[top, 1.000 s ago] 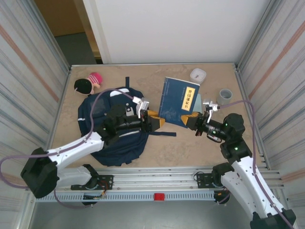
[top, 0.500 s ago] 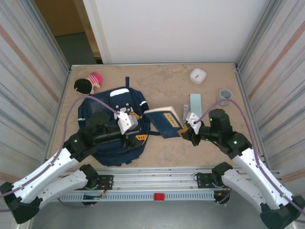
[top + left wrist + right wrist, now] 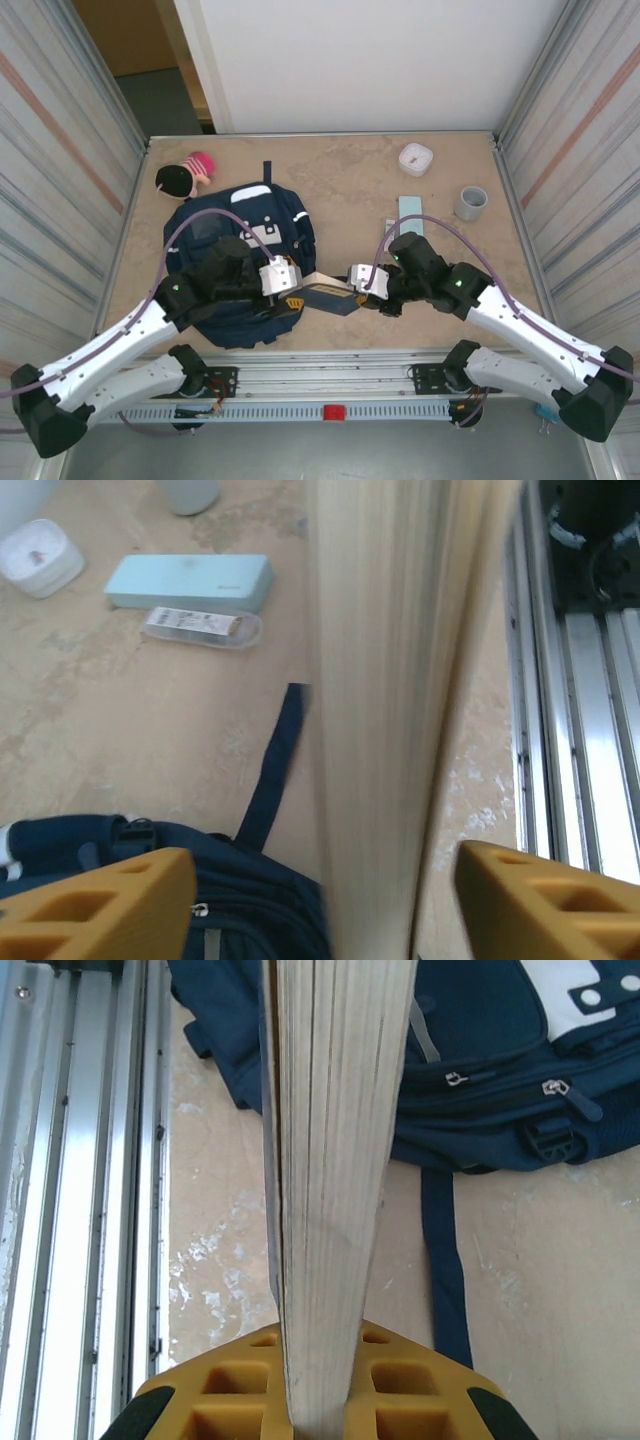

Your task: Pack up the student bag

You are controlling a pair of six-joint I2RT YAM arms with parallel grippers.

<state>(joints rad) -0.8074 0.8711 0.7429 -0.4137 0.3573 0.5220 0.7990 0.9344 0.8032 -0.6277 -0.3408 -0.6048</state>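
From above, the bag (image 3: 290, 225) lay flat on the left half of the table (image 3: 340, 185), front pocket up. The two arms met just to its right, near the front edge, with a book (image 3: 328, 292) bridging them. That view did not settle the grips, but the wrist cameras did.

The right wrist view had the right end effector (image 3: 322, 1360) clamped on the book's page edge, yellow fingers (image 3: 230, 1400) pressed to either side. Beyond it were the bag's zips and a dark strap (image 3: 445, 1250), with the rail (image 3: 80, 1160) off to the left.

The left wrist view showed the left end effector (image 3: 325, 880) spread wide. Its fingers (image 3: 100, 900) stood clear on both sides of the pages (blurred there), gripping nothing. That camera also caught a pale blue case (image 3: 188, 582), a clear packet (image 3: 200, 627) just beside it, a white box (image 3: 38, 558) and the foot of a grey cup (image 3: 190, 492), all well apart from the bag.

Seen from above, a pink-and-black toy (image 3: 185, 175) lay near the bag's far left corner. The table was mottled tan, with ribbed metal walls (image 3: 60, 150) on both sides and a white panel (image 3: 370, 60) behind.
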